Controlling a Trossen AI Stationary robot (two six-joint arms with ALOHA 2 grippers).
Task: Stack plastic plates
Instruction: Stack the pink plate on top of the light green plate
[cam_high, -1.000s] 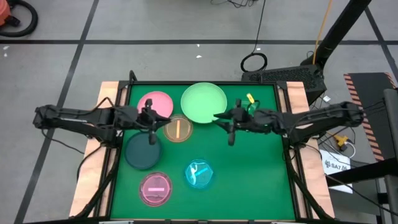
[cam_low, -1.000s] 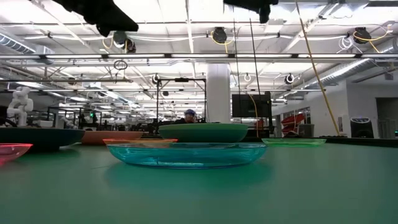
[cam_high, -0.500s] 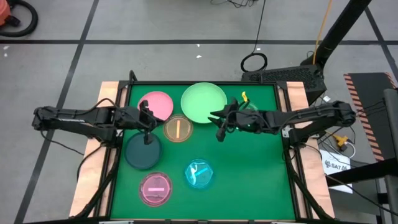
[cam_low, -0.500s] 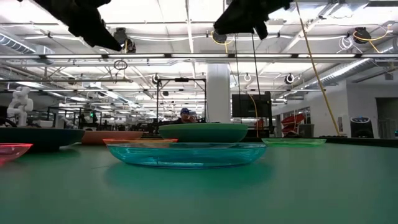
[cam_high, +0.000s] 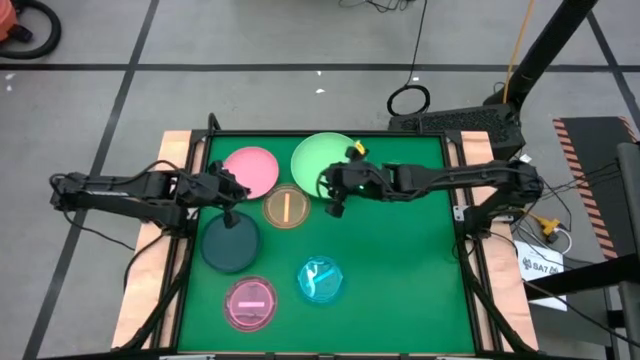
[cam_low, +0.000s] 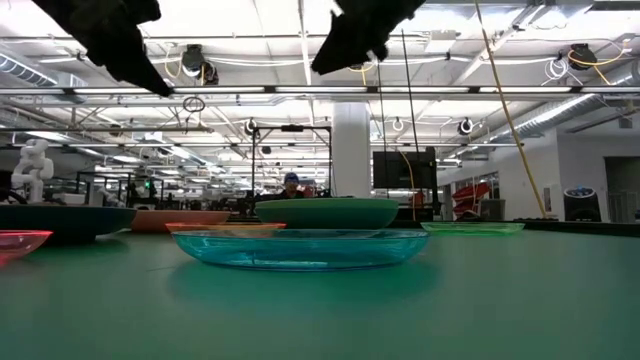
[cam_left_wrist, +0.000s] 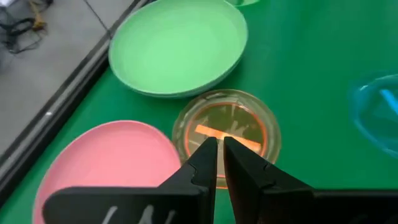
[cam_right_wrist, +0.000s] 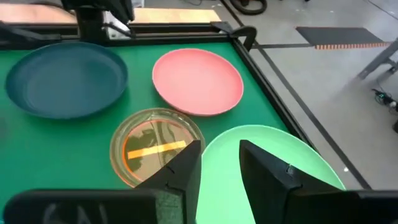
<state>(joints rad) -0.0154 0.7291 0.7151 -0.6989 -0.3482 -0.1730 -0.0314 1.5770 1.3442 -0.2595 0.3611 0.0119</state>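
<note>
The light-green plate (cam_high: 327, 164), the largest, is lying at the far middle of the green table (cam_high: 400, 270); the pink plate (cam_high: 251, 170) and dark teal plate (cam_high: 230, 243) are sitting on the left, the amber plate (cam_high: 285, 206) between them and touching or nearly touching the green rim; the cyan plate (cam_high: 320, 280) and magenta plate (cam_high: 250, 302) are lying nearest the front, all apart, nothing stacked. The right gripper (cam_high: 335, 192) is hovering over the green plate's near edge, fingers parted a little, holding nothing; the left gripper (cam_high: 226, 193) is hanging between pink and dark teal, fingers almost closed, empty. A good pick probably means lowering onto one rim cleanly, avoiding the amber plate beside it.
</note>
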